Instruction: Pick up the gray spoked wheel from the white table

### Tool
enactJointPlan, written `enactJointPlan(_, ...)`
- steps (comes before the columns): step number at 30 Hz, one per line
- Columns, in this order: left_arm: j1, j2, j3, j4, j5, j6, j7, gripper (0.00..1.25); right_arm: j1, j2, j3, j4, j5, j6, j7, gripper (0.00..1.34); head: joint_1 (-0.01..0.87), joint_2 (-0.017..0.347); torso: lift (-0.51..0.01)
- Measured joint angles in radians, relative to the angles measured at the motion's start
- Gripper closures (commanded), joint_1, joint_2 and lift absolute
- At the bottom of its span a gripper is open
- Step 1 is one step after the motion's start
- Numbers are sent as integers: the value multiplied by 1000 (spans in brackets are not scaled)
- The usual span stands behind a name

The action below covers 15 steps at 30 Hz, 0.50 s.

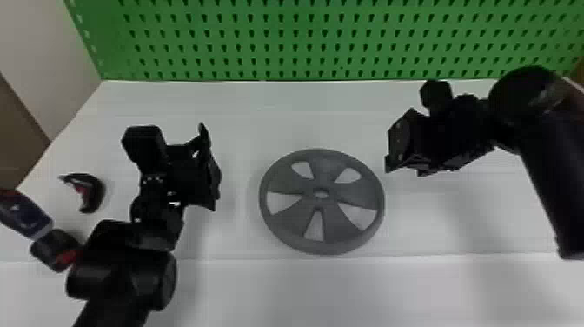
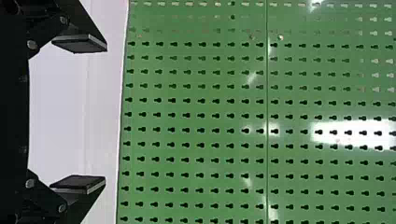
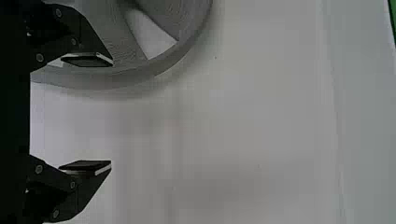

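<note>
Head view: gray spoked wheel [image 1: 321, 203] flat on table [image 1: 234, 108]. L gripper [image 2: 105, 114] & R gripper [image 3: 111, 114] open; pref. straddle rim [image 1: 321, 248] at opp. sides, close evenly.

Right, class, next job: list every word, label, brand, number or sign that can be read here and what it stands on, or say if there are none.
No text can be read.
Blue casing at the head view's left edge: small pale marks, too blurred to read.
Gray wheel: no writing to be made out.
Green pegboard: rows of holes, no readable print.
</note>
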Motion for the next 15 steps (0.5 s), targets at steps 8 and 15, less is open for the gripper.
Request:
enactJointPlan(8,-3,10,-11,0,3,9,0,265,-66,-42,77,95,-85,-1,0,483,806,44,-98)
enactJointPlan(15,-4,14,-15,0,5,12,0,265,-130,-84,163,206,-191,-3,0,483,806,44,-98)
